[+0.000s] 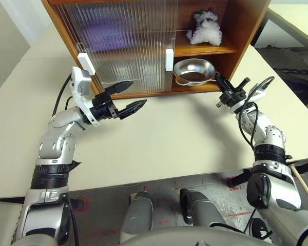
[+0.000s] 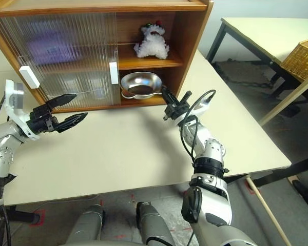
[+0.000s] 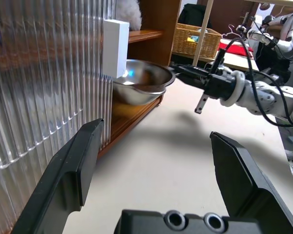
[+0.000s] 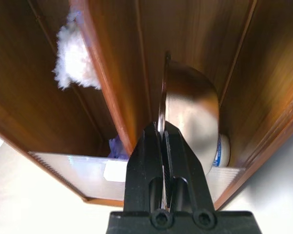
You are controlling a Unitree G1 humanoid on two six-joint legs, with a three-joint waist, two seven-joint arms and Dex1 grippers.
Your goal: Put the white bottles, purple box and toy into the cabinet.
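While our right gripper [image 1: 219, 81] clenches the steel bowl's [image 1: 192, 70] rim at the cabinet [image 1: 246, 31] opening, left gripper [image 1: 127, 97] jaws gape over bare cream surface [image 1: 159, 138].

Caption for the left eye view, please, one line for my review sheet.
Right gripper pinches the steel bowl by its rim at the cabinet's lower shelf; left gripper open.

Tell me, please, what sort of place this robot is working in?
Probably an indoor workroom or lab: pale tables, a tabletop wooden cabinet with ribbed sliding doors, and red tape marks on the grey floor.
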